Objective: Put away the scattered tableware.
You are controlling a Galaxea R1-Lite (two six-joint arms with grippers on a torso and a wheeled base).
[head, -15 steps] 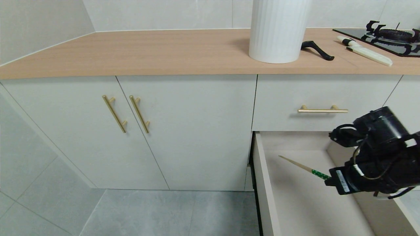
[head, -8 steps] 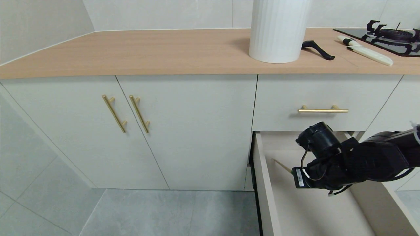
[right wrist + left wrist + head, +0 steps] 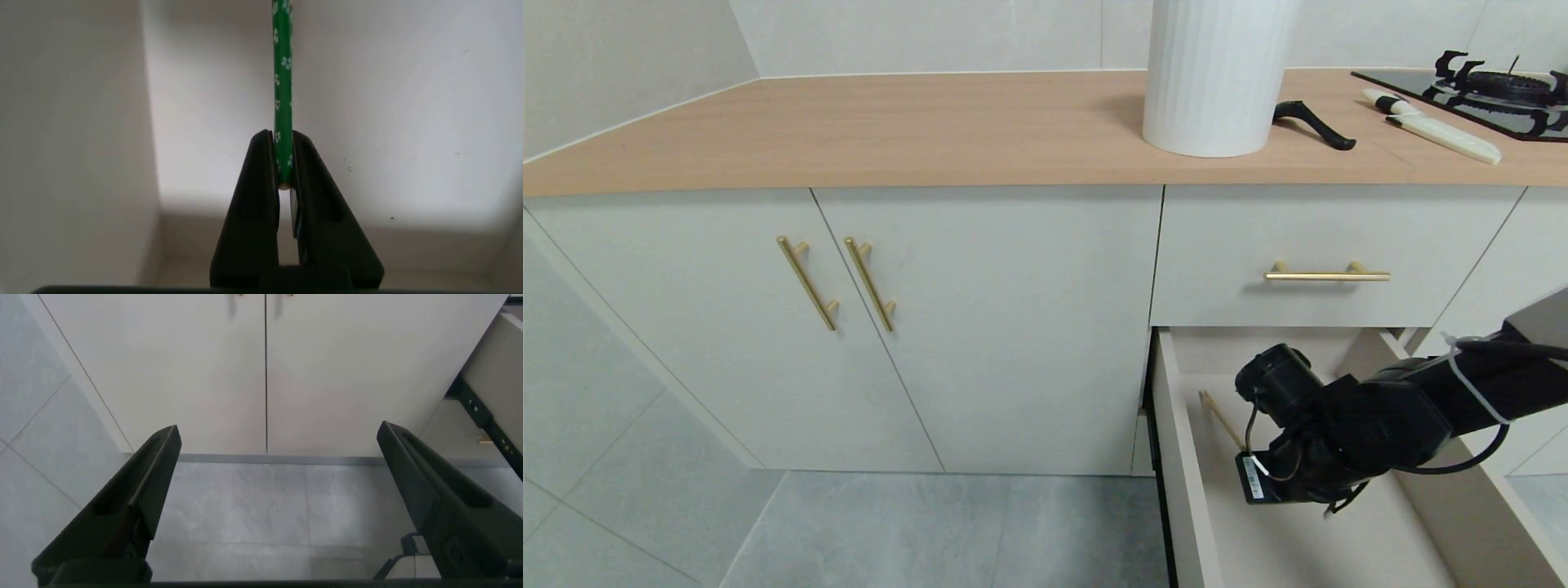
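A chopstick [image 3: 1219,414] with a pale wooden tip and a green patterned handle [image 3: 282,73] is held inside the open lower drawer [image 3: 1181,457]. My right gripper [image 3: 1248,451] is shut on its green end, low in the drawer near the left wall. In the right wrist view the fingers [image 3: 260,175] pinch the stick above the drawer floor [image 3: 392,122]. My left gripper [image 3: 278,449] hangs open over the grey floor, facing the cabinet doors [image 3: 265,367], with nothing between its fingers.
On the countertop [image 3: 890,131] stand a tall white ribbed container [image 3: 1215,73], a black-handled utensil [image 3: 1313,122], a white knife [image 3: 1433,131] and a stove [image 3: 1503,90]. A shut drawer with a gold handle [image 3: 1327,276] sits above the open one.
My right gripper has moved left and down into the drawer with the chopstick, whose tip now lies close to the drawer's left wall.
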